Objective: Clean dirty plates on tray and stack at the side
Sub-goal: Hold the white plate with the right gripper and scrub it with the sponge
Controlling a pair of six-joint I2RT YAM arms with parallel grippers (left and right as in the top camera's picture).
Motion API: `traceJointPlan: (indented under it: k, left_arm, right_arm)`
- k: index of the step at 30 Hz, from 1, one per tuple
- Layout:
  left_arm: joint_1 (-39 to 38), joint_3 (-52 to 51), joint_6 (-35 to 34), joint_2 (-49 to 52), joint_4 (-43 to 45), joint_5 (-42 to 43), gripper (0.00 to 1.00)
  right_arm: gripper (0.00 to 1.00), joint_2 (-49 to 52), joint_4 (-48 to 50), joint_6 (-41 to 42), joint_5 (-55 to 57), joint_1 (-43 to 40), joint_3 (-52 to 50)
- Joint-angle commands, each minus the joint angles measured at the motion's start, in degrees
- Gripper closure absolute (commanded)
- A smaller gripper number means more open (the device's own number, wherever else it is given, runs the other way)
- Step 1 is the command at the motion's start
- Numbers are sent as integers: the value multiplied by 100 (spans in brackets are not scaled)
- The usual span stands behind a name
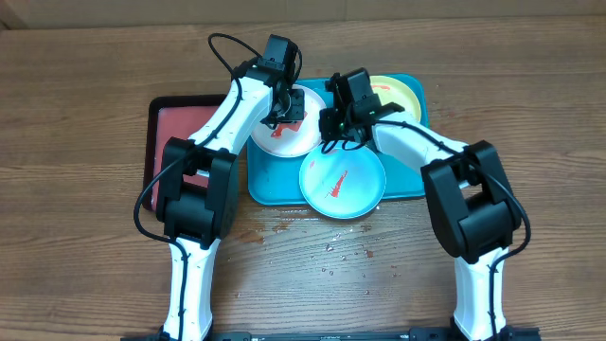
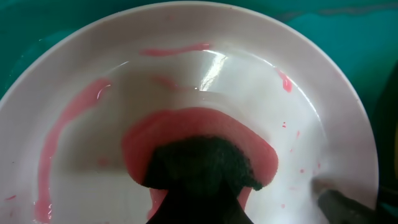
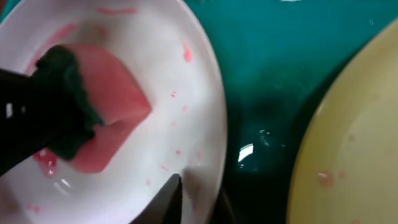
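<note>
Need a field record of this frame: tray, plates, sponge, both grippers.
tray: turquoise, mid-table
white plate: on the tray's left part, red smears
light blue plate: overhangs the tray's front rim, red streaks
yellow-green plate: tray's back right corner
sponge: pink with dark green pad, on the white plate
left gripper: shut on sponge
right gripper: at the white plate's rim, grip unclear
stacked off tray: none
</note>
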Motion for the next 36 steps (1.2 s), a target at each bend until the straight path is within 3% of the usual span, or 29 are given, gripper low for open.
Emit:
traceJointPlan:
  k: [1, 2, 13, 21, 29, 36]
  left_arm:
    - [-22, 74, -142, 85, -96, -59, 96]
    - [-22, 74, -142, 85, -116, -59, 96]
    - [-22, 76, -144, 81, -533, -57, 96]
    - [-28, 96, -249, 33, -907, -39, 96]
    - [-33, 96, -243, -72, -1484, -243, 96]
    - [-33, 85, -223, -70, -2052, -1016, 96]
  right_arm:
    - [92, 162, 79, 37, -44, 170, 155]
    - [96, 168, 85, 94, -31, 195, 155]
    - [96, 170, 184, 1099, 302, 221, 160]
    - [96, 170, 177, 2282, 597, 221, 160]
    - [96, 170, 208, 2476, 616, 221, 236]
    - [96, 170, 144, 2472, 616, 221, 426]
